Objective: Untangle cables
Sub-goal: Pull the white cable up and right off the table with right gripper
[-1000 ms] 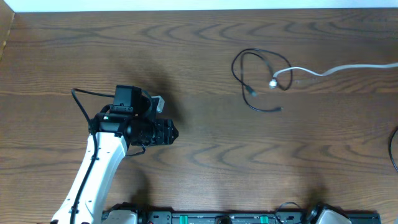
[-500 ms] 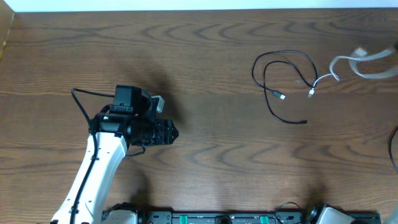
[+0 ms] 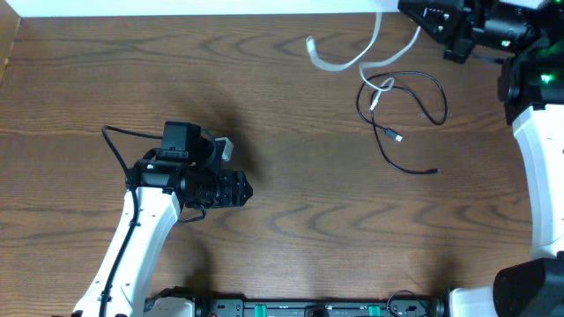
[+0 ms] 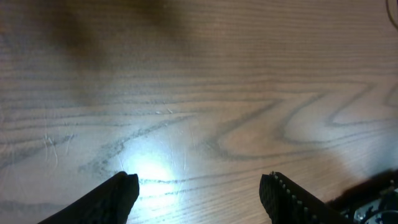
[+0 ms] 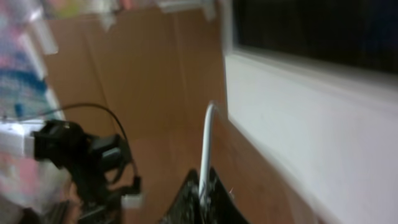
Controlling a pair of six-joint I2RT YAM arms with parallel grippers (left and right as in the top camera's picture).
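Observation:
The black cable [image 3: 414, 81] lies looped on the table at the upper right, its plug ends near the middle right. The white cable [image 3: 352, 60] hangs blurred in the air from my right gripper [image 3: 421, 16] at the top right edge and runs down to the black loop. In the right wrist view the jaws [image 5: 203, 190] are shut on the white cable [image 5: 206, 140], which rises straight out of them. My left gripper [image 4: 199, 186] is open and empty over bare wood; in the overhead view it [image 3: 240, 187] is at the centre left, far from both cables.
The white wall edge [image 3: 194, 7] runs along the table's far side. A strip of black hardware [image 3: 308, 308] lies along the near edge. The left arm's own black wire [image 3: 115, 145] loops beside its wrist.
The right arm has come into view at the top right, holding the white cable. It has lifted the white cable up and to the left; the black cable shifted slightly to the right. The left arm has not moved.

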